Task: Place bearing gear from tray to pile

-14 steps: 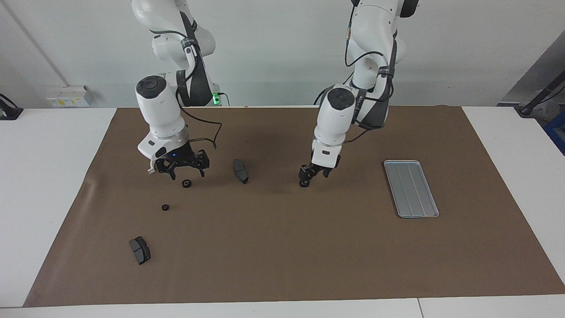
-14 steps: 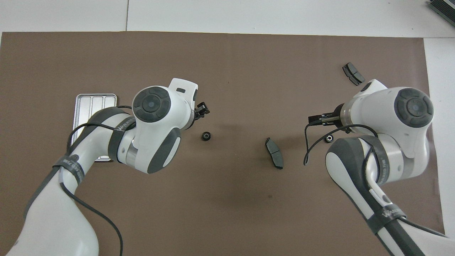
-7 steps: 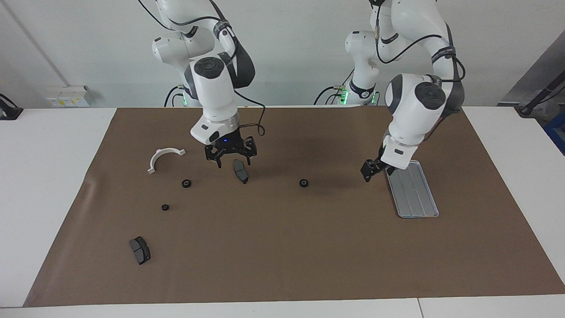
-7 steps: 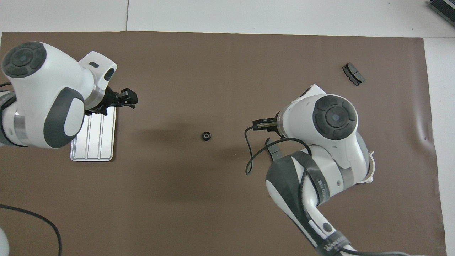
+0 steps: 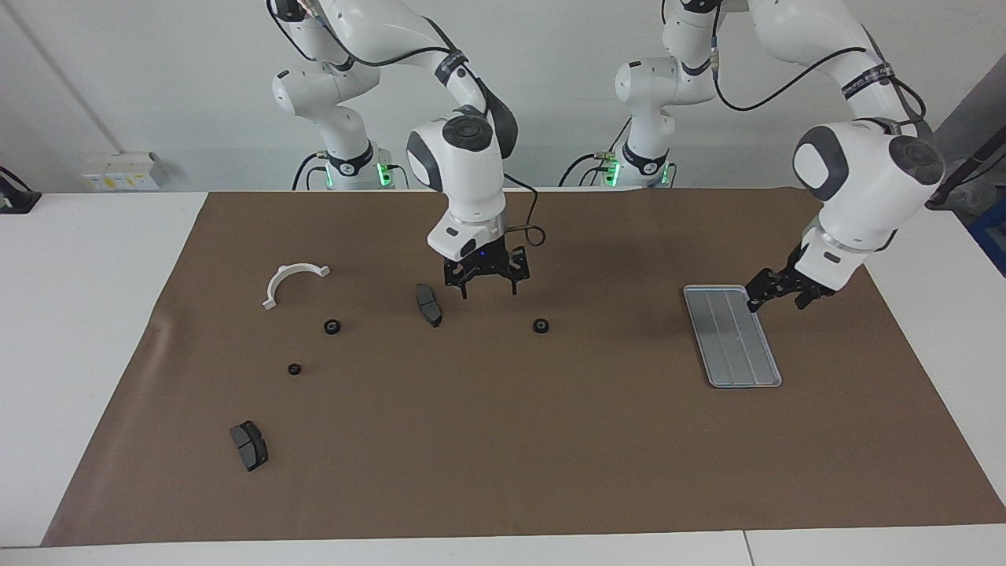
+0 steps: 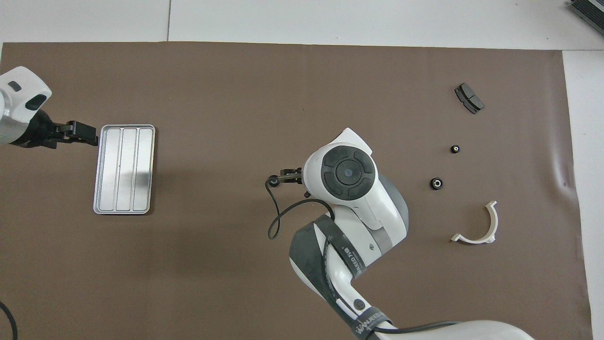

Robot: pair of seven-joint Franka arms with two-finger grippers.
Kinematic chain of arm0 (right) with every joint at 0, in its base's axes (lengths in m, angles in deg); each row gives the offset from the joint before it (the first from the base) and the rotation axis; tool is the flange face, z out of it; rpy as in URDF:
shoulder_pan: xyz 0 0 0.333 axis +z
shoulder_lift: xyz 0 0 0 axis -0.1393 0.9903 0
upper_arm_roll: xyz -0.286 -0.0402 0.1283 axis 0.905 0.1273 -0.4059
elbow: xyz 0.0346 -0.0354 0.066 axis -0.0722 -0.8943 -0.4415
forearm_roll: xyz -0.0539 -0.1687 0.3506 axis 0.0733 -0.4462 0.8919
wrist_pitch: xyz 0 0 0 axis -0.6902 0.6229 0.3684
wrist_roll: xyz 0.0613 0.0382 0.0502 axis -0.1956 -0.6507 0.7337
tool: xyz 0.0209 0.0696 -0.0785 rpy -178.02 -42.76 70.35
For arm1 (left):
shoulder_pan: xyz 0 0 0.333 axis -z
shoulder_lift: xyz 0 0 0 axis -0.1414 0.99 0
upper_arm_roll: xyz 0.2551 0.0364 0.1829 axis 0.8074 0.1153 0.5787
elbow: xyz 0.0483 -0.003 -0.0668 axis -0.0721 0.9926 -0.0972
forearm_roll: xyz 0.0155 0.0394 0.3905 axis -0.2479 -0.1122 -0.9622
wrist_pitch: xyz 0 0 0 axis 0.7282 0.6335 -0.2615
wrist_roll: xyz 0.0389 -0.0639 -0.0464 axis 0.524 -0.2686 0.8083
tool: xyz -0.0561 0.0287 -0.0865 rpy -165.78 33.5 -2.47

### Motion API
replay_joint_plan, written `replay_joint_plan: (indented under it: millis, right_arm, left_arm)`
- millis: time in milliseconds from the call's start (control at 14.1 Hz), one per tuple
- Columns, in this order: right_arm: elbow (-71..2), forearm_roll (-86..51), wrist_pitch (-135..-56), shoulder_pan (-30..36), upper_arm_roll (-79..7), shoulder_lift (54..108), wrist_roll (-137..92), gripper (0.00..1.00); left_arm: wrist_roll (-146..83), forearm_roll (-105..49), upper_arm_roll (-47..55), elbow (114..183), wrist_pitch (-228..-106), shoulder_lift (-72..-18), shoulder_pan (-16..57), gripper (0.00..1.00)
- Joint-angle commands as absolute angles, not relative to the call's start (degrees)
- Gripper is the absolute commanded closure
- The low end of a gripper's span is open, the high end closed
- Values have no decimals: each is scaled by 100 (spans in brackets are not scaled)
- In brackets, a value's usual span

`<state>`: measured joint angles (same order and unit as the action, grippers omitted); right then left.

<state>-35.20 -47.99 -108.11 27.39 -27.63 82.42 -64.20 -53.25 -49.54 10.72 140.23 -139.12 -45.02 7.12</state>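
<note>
The silver-grey tray (image 5: 735, 338) (image 6: 123, 170) lies bare toward the left arm's end of the brown mat. One small black bearing gear (image 5: 541, 325) (image 6: 272, 180) rests on the mat near the table's middle, apart from the tray. My right gripper (image 5: 489, 292) (image 6: 284, 175) hangs open and empty well above the mat, between that gear and a dark brake pad (image 5: 428, 304). My left gripper (image 5: 776, 302) (image 6: 86, 136) hovers open and empty by the tray's corner. The pile lies toward the right arm's end: a white half-ring bracket (image 5: 291, 281) (image 6: 477, 225) and two more gears (image 5: 332, 325) (image 5: 294, 368).
A second brake pad (image 5: 249, 445) (image 6: 469, 98) lies farthest from the robots, near the mat's corner at the right arm's end. In the overhead view the right arm covers the brake pad near the middle. White tabletop borders the mat.
The left gripper swung away from the gear at mid-table to the tray's corner. The right gripper moved from over the pile to beside the gear.
</note>
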Motion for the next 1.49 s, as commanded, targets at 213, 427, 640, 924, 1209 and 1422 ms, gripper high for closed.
replay_joint_plan:
  millis: [213,427,640,924,1209,1422]
  right_arm:
    - [-2707,-5031,-11148,3268,-2748,9293,-7041,0]
    - [-2697,-5181,-11420,3286,-2748,9531,-7050,0]
    - [-2697,-5338,-11693,3278,-2748,9699,-7050,0]
    - [-2697,-5392,-11895,3278,-2748,9778,-7042,0]
    - [-2714,-5506,-12027,3286,-2748,9875,-7033,19]
    - [-2732,-5506,-12062,3295,-2748,9875,-7042,25]
  left_arm:
    - [-5377,-5045,992,13572,-12930,-5243,681,0]
    - [-5359,-5045,983,13580,-12622,-5639,725,0]
    - [-5315,-5045,817,13572,-12507,-5763,830,0]
    - [-5315,-5045,623,13615,-12595,-5763,1085,0]
    - [-5341,-5054,623,13774,-12630,-5869,1112,0]
    - [-5333,-5072,640,13783,-12744,-5851,1050,0]
